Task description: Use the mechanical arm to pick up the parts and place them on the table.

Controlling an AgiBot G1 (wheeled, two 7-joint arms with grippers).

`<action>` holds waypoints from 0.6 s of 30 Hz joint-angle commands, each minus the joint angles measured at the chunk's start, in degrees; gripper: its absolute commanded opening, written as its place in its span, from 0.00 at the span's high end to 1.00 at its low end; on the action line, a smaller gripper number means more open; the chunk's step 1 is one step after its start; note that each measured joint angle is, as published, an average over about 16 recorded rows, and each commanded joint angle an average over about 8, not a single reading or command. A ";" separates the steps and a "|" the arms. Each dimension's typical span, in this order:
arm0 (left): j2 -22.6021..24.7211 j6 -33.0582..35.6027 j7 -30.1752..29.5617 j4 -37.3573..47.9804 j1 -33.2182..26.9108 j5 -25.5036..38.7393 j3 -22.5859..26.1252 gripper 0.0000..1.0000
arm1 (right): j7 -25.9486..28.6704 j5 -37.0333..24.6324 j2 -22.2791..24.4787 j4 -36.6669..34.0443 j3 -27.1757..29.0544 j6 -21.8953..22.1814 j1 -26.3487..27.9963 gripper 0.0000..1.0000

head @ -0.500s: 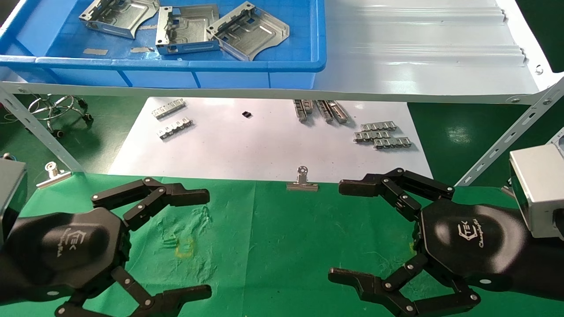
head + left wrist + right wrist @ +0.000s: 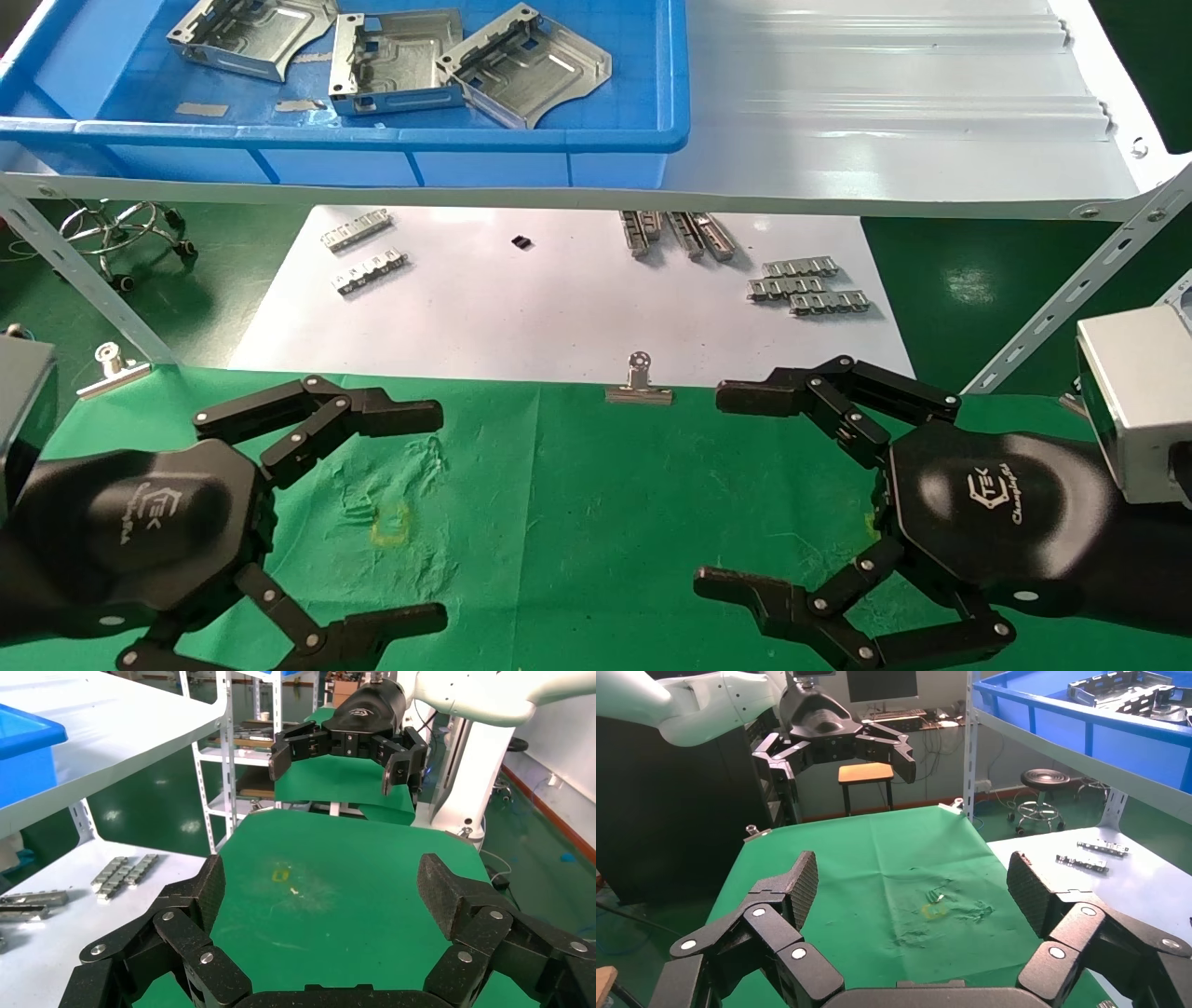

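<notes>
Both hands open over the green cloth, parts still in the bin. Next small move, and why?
Probably reach the left hand forward below the shelf, toward the small metal strips on the white table. Three parts lie in the bin and none is on the green cloth table. Both hands are open and hold nothing; the right hand can wait.

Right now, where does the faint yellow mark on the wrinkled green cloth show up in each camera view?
Head view: the yellow mark lies low and left of centre, beside the open left gripper.
Left wrist view: centre, beyond the fingers.
Right wrist view: centre, among wrinkles.
Shared landmark: the green cloth table, with both open grippers over it, right gripper opposite.
</notes>
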 commanded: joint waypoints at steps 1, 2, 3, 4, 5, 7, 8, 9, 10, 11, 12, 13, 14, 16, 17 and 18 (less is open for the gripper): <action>-0.01 0.03 0.02 -0.03 0.00 0.02 0.01 0.00 | 0.00 0.00 0.00 0.00 0.00 0.00 0.00 0.51; -0.01 0.02 0.01 -0.02 0.00 0.01 0.00 0.00 | 0.00 0.00 0.00 0.00 0.00 0.00 0.00 0.63; 0.01 -0.03 -0.02 0.02 0.00 -0.02 -0.01 0.00 | 0.00 0.00 0.00 0.00 0.00 0.00 0.00 0.76; 0.04 -0.10 -0.07 0.09 0.00 -0.08 -0.03 0.00 | 0.00 0.00 0.00 0.00 0.00 0.00 0.00 0.88; 0.11 -0.24 -0.18 0.21 -0.03 -0.18 -0.06 0.00 | 0.00 0.00 0.00 0.00 0.00 0.00 0.00 0.97; 0.38 -0.74 -0.47 0.57 -0.21 -0.49 -0.18 0.00 | 0.00 0.00 0.00 0.00 0.00 0.00 0.00 1.00; 0.59 -1.14 -0.69 0.83 -0.39 -0.68 -0.26 0.00 | 0.00 0.00 0.00 0.00 0.00 0.00 0.00 1.00; 0.85 -1.64 -0.96 1.12 -0.61 -0.89 -0.36 0.00 | 0.00 0.00 0.00 0.00 0.00 0.00 0.00 1.00; 1.15 -2.21 -1.24 1.43 -0.91 -1.07 -0.45 0.00 | 0.00 0.00 0.00 0.00 0.00 0.00 0.00 1.00; 1.51 -2.86 -1.53 1.74 -1.32 -1.18 -0.53 0.00 | 0.00 0.00 0.00 0.00 0.00 0.00 0.00 1.00; 1.91 -3.58 -1.80 2.08 -1.81 -1.22 -0.59 0.00 | 0.00 0.00 0.00 0.00 0.00 0.00 0.00 1.00; 2.35 -4.34 -2.07 2.45 -2.38 -1.18 -0.63 0.00 | 0.00 0.00 0.00 0.00 0.00 0.00 0.00 1.00; 2.83 -5.15 -2.31 2.86 -3.07 -1.02 -0.62 0.00 | 0.00 0.00 0.00 0.00 0.00 0.00 0.00 1.00; 3.89 -6.78 -2.66 3.81 -4.72 -0.38 -0.49 0.00 | 0.00 0.00 0.00 0.00 0.00 0.00 0.00 1.00; 4.51 -7.60 -2.79 4.44 -5.72 0.09 -0.36 0.00 | 0.00 0.00 0.00 0.00 0.00 0.00 0.00 1.00; 5.17 -8.38 -2.89 5.16 -6.80 0.61 -0.19 0.00 | 0.00 0.00 0.00 0.00 0.00 0.00 0.00 1.00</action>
